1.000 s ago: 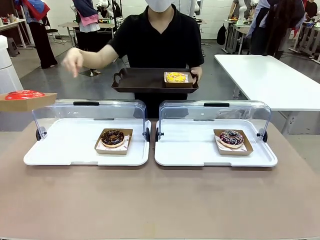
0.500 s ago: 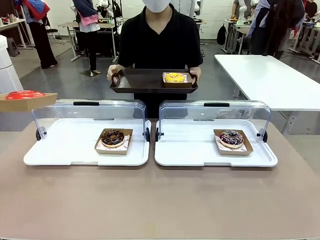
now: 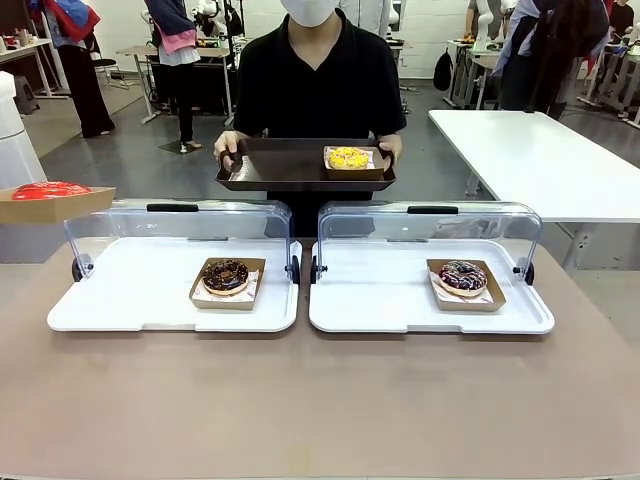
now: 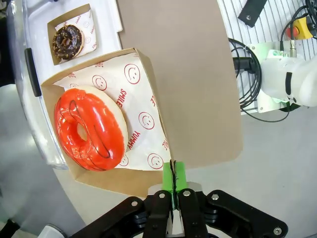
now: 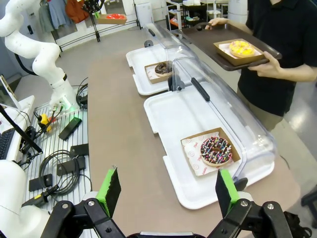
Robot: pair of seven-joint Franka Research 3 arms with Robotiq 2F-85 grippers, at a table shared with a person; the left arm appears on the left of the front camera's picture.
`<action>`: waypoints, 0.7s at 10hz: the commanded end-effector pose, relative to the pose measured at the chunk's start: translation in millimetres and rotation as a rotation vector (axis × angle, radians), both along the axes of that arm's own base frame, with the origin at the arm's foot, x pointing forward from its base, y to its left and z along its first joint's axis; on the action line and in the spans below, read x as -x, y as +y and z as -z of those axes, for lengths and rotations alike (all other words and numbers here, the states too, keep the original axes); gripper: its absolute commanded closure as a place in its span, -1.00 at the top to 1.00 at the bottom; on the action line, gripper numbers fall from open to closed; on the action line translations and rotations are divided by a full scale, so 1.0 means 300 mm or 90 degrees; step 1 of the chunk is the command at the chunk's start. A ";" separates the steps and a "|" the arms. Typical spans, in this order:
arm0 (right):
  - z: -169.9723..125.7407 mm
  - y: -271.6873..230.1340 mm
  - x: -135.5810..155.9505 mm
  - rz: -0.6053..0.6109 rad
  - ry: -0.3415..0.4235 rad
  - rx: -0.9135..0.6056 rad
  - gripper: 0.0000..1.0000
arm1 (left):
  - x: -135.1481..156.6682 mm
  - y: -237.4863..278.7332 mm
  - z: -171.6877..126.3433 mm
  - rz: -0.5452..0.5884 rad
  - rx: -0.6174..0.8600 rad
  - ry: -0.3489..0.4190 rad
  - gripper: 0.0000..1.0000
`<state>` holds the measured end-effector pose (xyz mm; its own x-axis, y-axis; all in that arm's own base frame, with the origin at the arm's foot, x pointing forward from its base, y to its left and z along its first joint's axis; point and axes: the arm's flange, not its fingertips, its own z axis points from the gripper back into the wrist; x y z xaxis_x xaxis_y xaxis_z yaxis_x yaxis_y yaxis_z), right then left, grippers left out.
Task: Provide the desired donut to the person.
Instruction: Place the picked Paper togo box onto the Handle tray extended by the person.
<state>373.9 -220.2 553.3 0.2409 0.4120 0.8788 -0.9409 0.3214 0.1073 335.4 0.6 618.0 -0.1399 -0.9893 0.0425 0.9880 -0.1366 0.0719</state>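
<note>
1. Pinching the edge of a cardboard donut box (image 4: 148, 144), left gripper (image 4: 173, 191) holds the red-glazed donut (image 4: 89, 128) aloft
2. Right gripper (image 5: 168, 191): fingers wide apart, above the table (image 5: 124, 148)
3. Person (image 3: 320, 80): both hands on a dark tray (image 3: 285, 165) bearing a yellow donut (image 3: 348, 157)

Glossy red icing on the donut (image 4: 89, 128), sitting on printed paper in a matt brown cardboard tray (image 4: 148, 124) — clear, shiny plastic lids (image 3: 430, 225) over smooth white trays (image 3: 330, 300), a matt tan tabletop (image 3: 320, 400), and a dark serving tray (image 3: 290, 165) — probably plastic.
</note>
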 end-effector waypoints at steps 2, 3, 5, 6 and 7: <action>0.005 0.002 -0.001 0.002 -0.007 -0.004 1.00 | 0.007 -0.004 -0.007 -0.004 -0.008 -0.002 -1.00; 0.005 0.002 -0.001 0.002 -0.007 -0.004 1.00 | 0.007 -0.004 -0.007 -0.004 -0.008 -0.002 -1.00; 0.005 0.002 -0.001 0.002 -0.007 -0.004 1.00 | 0.007 -0.004 -0.007 -0.004 -0.008 -0.002 -1.00; 0.005 0.002 -0.001 0.002 -0.007 -0.004 1.00 | 0.007 -0.004 -0.007 -0.004 -0.008 -0.002 -1.00; 0.005 0.002 -0.001 0.002 -0.007 -0.004 1.00 | 0.007 -0.004 -0.007 -0.004 -0.008 -0.002 -1.00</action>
